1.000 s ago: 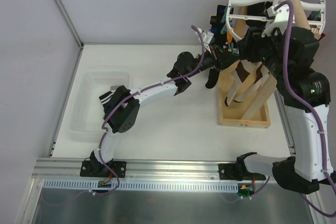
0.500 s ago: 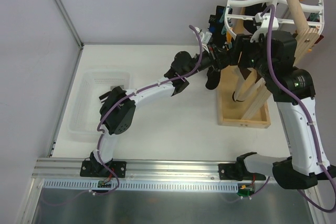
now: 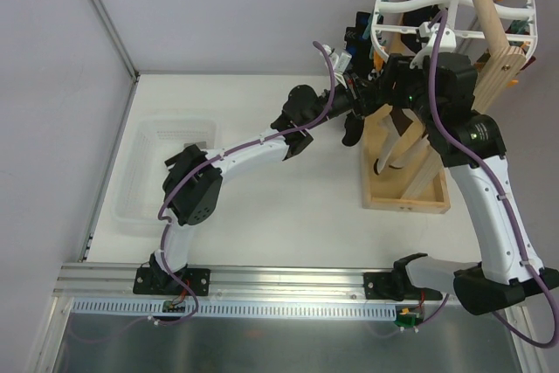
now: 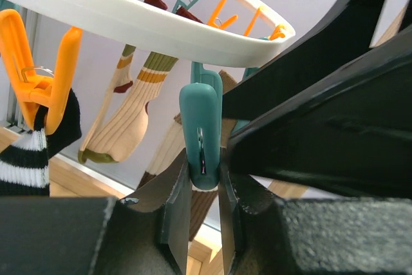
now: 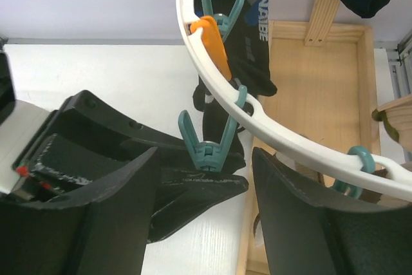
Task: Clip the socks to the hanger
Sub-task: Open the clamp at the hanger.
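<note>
Now, by the far right corner, the left gripper [image 4: 203, 181] is pinching a peg [image 4: 201, 114]; the right gripper [image 5: 205, 178] is gaping, empty.

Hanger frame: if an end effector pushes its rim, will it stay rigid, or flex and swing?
The hanger looks like thin openwork plastic, so probably light and slightly flexible. It seems held only at the wooden pole, so a push would likely tilt or swing it. Its teal peg hangs from the rim and should wobble.
</note>
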You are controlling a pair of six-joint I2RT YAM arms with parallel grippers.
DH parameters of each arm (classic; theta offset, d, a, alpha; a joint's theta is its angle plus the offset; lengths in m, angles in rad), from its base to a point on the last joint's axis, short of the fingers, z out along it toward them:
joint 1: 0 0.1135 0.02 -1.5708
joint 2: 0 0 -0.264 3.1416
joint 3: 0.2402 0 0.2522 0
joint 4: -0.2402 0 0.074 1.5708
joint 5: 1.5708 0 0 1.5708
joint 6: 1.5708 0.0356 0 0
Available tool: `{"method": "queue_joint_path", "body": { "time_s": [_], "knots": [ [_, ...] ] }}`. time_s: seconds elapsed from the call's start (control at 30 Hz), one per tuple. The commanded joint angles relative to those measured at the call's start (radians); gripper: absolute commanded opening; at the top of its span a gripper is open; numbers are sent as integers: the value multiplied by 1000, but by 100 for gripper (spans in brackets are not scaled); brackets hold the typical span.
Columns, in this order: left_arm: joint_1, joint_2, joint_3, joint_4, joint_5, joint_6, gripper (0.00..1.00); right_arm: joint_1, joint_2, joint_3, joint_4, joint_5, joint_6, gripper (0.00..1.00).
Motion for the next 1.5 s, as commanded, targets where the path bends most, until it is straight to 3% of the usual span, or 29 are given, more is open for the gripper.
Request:
{"method": "queue_joint_path", "body": {
  "time_s": [0.0, 0.63, 1.0, 1.47],
  "knots": [
    [2, -69, -4, 43, 3, 25, 7, 7, -26, -18, 109, 29, 36, 62],
    [5, -58, 5, 41, 81, 6, 8, 4, 20, -44, 199, 64, -23, 63],
    [5, -51, 7, 50, 89, 2, 8, 4, 15, -73, 278, 109, 6, 54],
    [5, -48, -1, 61, 87, 8, 8, 4, 38, -62, 299, 171, 58, 56]
  ]
}}
